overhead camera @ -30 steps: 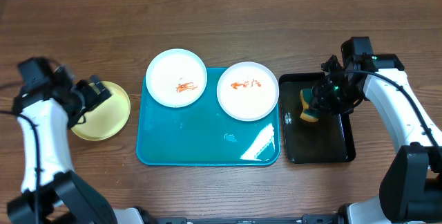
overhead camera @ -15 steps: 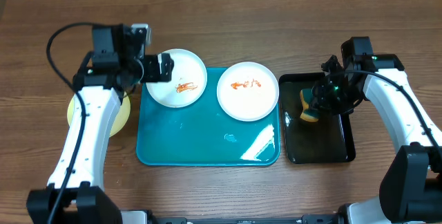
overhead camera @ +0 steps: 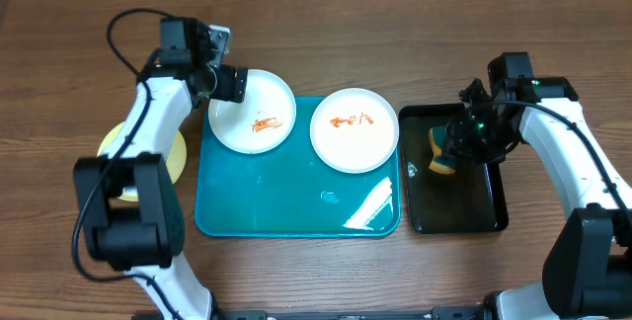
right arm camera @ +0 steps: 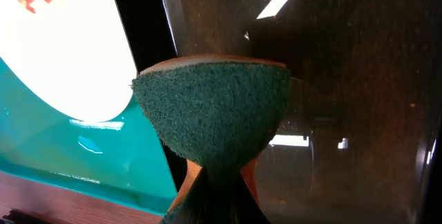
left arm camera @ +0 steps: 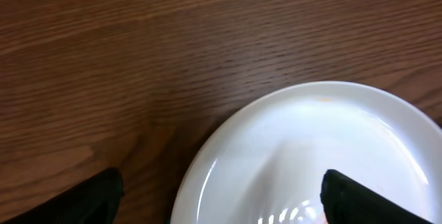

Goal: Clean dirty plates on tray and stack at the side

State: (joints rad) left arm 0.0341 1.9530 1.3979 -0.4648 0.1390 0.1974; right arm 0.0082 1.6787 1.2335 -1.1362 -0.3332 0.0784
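Wooden table point(overhead camera: 395, 43): teal tray point(overhead camera: 276, 201) carries left white plate point(overhead camera: 252, 111) and right white plate point(overhead camera: 354, 128), both sauce-smeared; yellow plate point(overhead camera: 178, 160) lies beside it on the table.
Left gripper point(overhead camera: 230, 85) is spread wide and empty, straddling the left white plate's rim. Right gripper point(overhead camera: 456, 144) pinches a green sponge point(overhead camera: 440, 154) over the black tray point(overhead camera: 454, 206).

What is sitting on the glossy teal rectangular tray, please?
Two round white plates with orange-red smears: left plate overhanging the tray rim, right plate beside it. The surface beneath them is only partly hidden.
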